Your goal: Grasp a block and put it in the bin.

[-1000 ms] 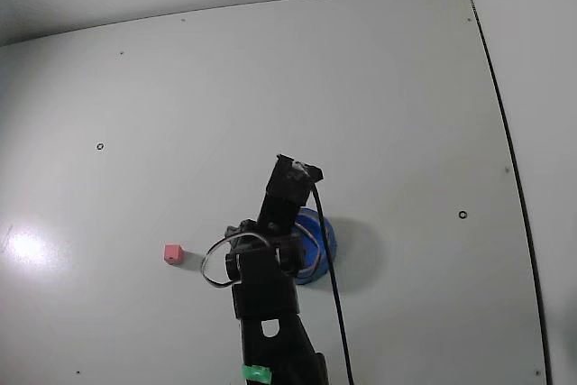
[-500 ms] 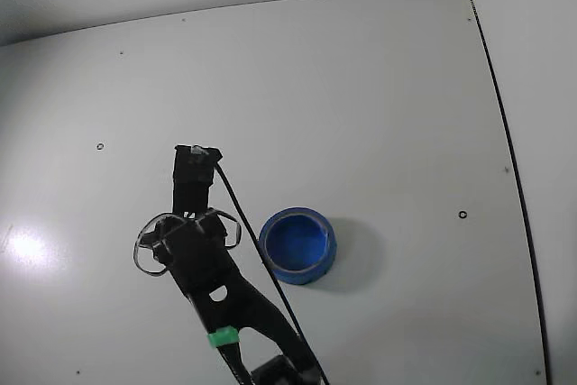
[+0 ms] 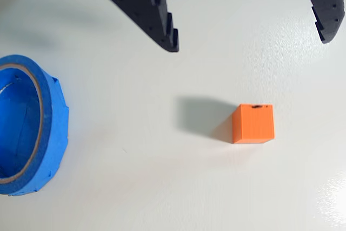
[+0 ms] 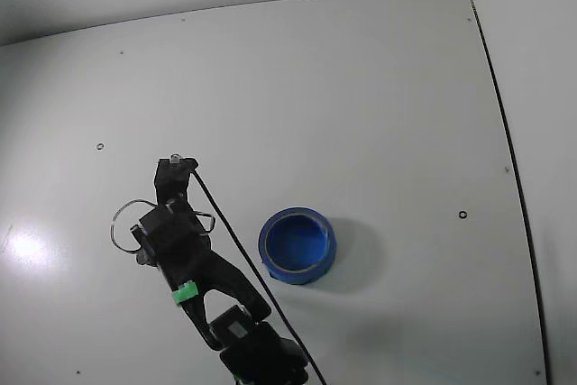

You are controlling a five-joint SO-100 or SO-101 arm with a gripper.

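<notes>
Claw: one claw (image 3: 248, 41), spread wide with nothing between its two black fingers (image 3: 162, 20), hanging above the table (image 3: 135, 187).
Block: one orange-looking cube (image 3: 253, 124) in the wrist view, flat on the table below the gap between the fingers, touching neither; the arm (image 4: 180, 250) hides it in the fixed view.
Bin: one round blue bin (image 4: 297, 245), upright, well apart from the block, right of the arm in the fixed view.
</notes>
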